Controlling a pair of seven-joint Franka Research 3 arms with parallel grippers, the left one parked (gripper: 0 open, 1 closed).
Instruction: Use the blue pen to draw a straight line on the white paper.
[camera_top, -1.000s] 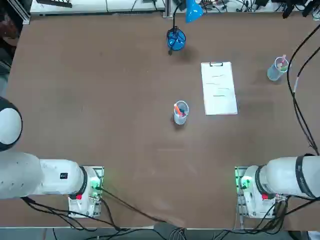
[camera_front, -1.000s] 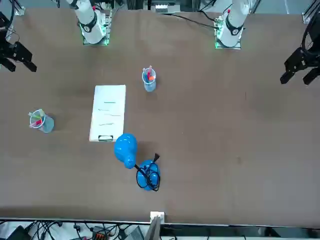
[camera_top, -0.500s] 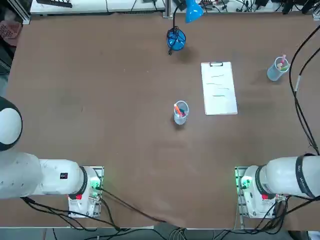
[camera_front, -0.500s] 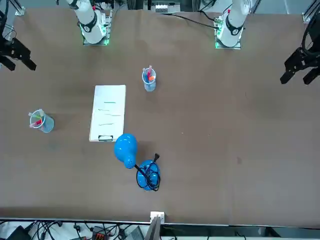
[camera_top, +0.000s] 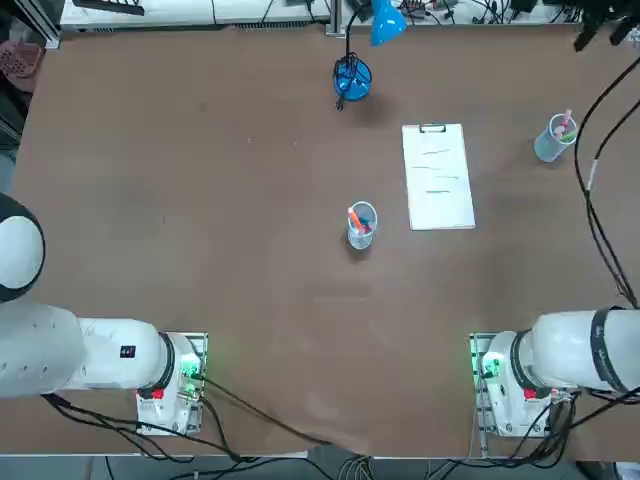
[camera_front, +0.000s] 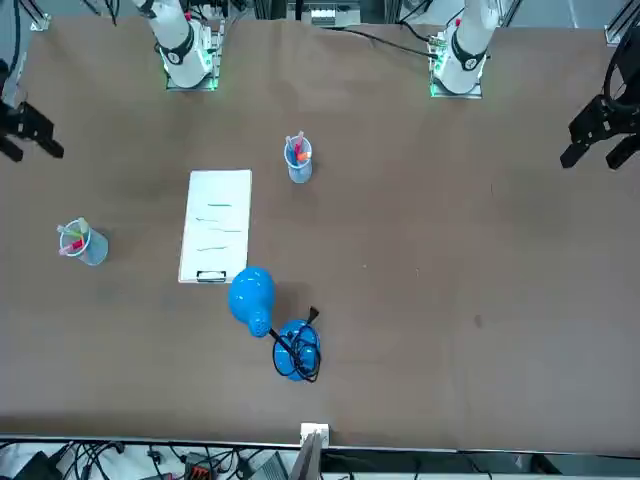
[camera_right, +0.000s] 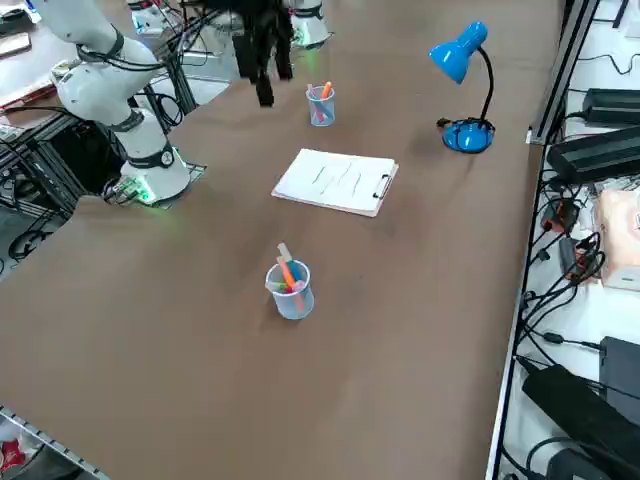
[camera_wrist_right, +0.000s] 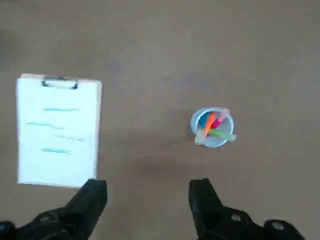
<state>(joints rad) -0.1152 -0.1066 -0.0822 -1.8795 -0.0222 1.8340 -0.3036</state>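
Right gripper (camera_wrist_right: 147, 187), fingers apart and empty, has drifted farther from its base over the last second. It hangs high over the table's right side, near the cup of pink and green pens (camera_front: 80, 243). The white paper (camera_front: 216, 222) lies untouched. The blue pen (camera_front: 291, 152) stands in the centre cup (camera_front: 298, 165) among orange-red pens, well apart from the gripper; pickup appears not yet begun.
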